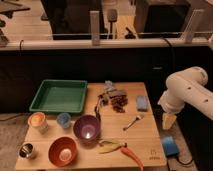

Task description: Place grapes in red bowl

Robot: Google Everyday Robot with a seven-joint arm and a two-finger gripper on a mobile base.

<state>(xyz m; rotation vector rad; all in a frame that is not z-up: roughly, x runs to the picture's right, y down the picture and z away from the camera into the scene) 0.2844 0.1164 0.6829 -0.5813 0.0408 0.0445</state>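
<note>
Gripper [168, 120] hangs off the right edge of the surface [146, 136], low, approx level w/ the fork [132, 121]; jaws apart, nothing between them. Grapes [119, 104] sit at the far-middle of the surface, a dark cluster just beside a grey item [110, 92], w/ a blue sponge [142, 102] between them and the gripper. So from the jaws the grapes lie inward and a bit farther back, past the sponge. The cluster's long axis can't be told. Red bowl [62, 150] is at the near corner on the opposite side, well apart from the grapes, diagonally across; purple bowl [87, 128] stands between the two. Red bowl looks empty, purple bowl and green tray [58, 96] too. Blue cup [63, 119], orange cup [37, 120] and metal cup [27, 150]: contents can't be told. Banana [111, 145] lies near the front edge. Next move prob. a reach in over the sponge.
</note>
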